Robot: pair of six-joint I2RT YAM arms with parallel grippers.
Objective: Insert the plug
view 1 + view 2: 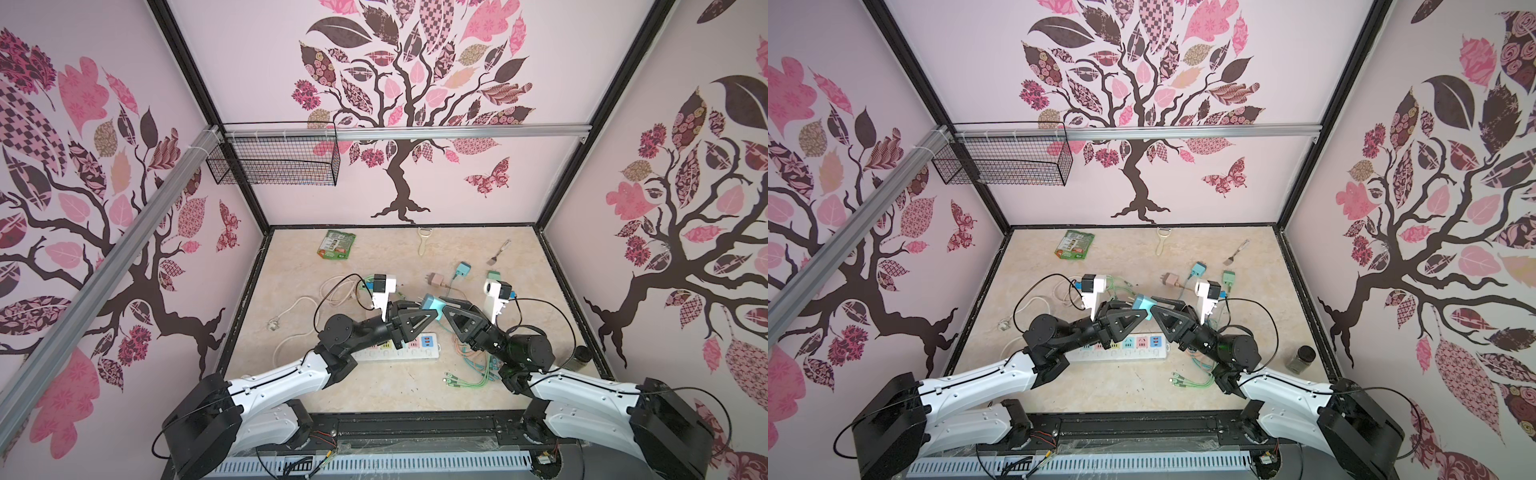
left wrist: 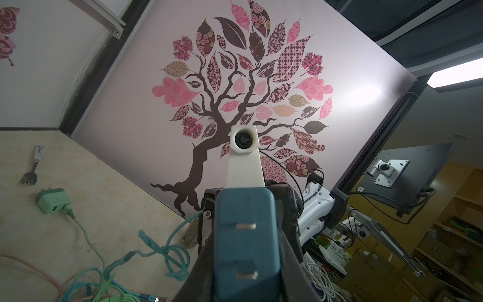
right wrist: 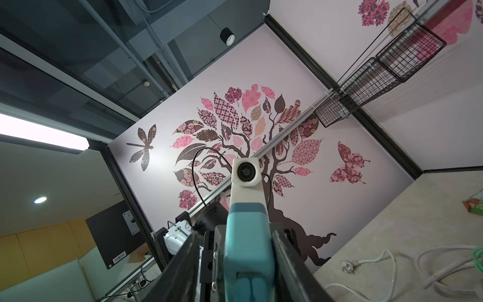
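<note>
The plug (image 1: 432, 309) (image 1: 1142, 309) is a teal block held in the air just behind the white power strip (image 1: 399, 351) (image 1: 1121, 347), which has coloured sockets. My left gripper (image 1: 422, 312) (image 1: 1133, 312) is shut on it from the left. In the left wrist view the plug's face (image 2: 245, 235) with its two metal prongs fills the space between the fingers. My right gripper (image 1: 446, 309) (image 1: 1154, 311) meets it from the right. In the right wrist view the plug's back end (image 3: 248, 240) sits between the fingers. One finger is pressed on it; the left gripper's finger crowds the other side.
Pink (image 1: 434, 278), teal (image 1: 462, 270) and green (image 1: 493, 276) adapters lie behind the grippers. Green and teal cables (image 1: 473, 365) tangle at the right and a white cord (image 1: 291, 316) loops at the left. A packet (image 1: 336, 245), peeler (image 1: 423, 241), fork (image 1: 498, 251) and jar (image 1: 1300, 359) sit around the edges.
</note>
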